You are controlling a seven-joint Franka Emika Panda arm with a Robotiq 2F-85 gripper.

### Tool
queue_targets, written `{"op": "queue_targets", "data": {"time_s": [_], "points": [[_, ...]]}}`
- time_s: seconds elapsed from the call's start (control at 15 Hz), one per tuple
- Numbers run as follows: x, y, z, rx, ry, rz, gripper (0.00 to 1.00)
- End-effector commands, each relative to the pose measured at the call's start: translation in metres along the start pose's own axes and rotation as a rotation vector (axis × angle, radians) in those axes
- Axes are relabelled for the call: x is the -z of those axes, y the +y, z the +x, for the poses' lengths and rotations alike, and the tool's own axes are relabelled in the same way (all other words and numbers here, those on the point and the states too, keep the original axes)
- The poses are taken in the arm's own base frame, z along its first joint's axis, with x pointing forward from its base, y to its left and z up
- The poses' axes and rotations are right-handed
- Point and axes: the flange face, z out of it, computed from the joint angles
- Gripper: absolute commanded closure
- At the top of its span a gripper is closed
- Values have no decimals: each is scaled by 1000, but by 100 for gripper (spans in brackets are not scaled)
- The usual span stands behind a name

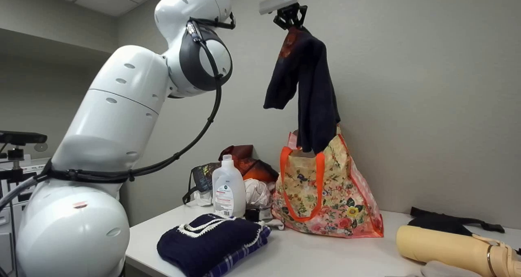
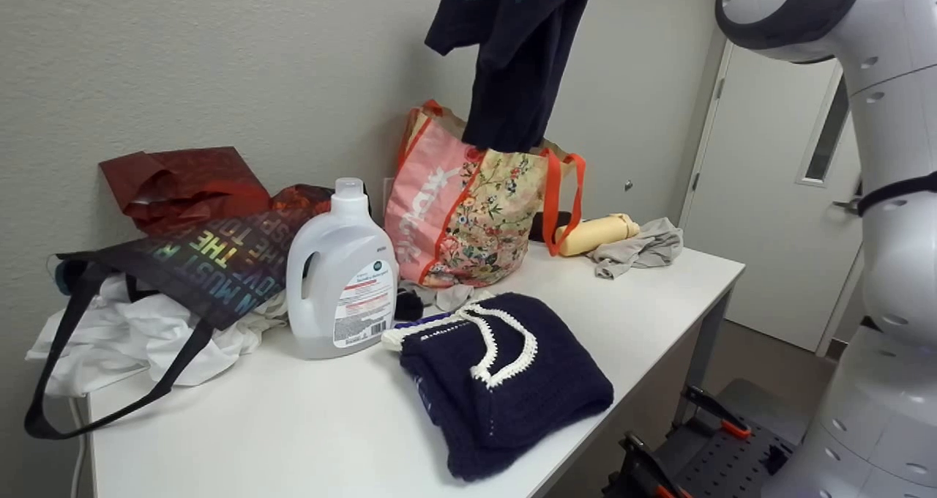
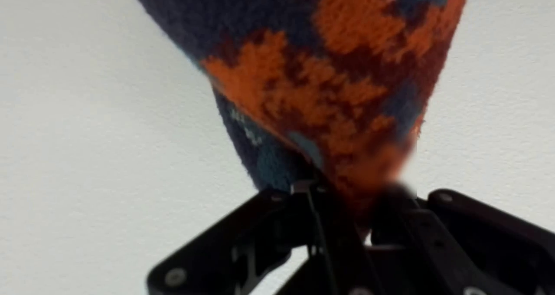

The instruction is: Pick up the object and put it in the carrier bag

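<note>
Robotiq gripper [image 1: 291, 25]: nearly closed; pinches the navy-and-orange garment [image 1: 314, 81];
Garment: hangs limp at mouth of floral carrier bag [image 1: 333, 191].

- A robotics lab, by the look of it: large white robot arm [image 1: 118, 118] beside a plain white table [image 2: 293, 425].
- Office-style tiled ceiling [image 1: 103, 1], grey wall [image 1: 419, 85].
- White door [image 2: 768, 205] with narrow window [image 2: 825, 128] and lever handle [image 2: 846, 206].
- Black perforated board [image 2: 732, 460] with clamps [image 2: 714, 408].

Grey wall [image 1: 427, 85] behind white table [image 2: 256, 432]; pale door [image 2: 776, 205], narrow pane [image 2: 825, 135]; panelled ceiling [image 1: 106, 0].
</note>
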Motion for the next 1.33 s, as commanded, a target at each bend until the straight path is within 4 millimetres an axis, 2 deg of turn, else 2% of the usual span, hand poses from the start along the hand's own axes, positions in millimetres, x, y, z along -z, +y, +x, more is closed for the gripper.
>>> {"op": "queue_targets", "data": {"time_s": [0.0, 0.4, 0.8, 1.0, 1.27], "points": [[-7, -3, 3, 29, 21, -34, 92], [-45, -3, -3, 49, -38, -81, 92], [-86, 25, -16, 33, -109, -171, 92], [-83, 36, -17, 29, -102, -216, 91], [-62, 40, -7, 42, -42, -305, 91]]}}
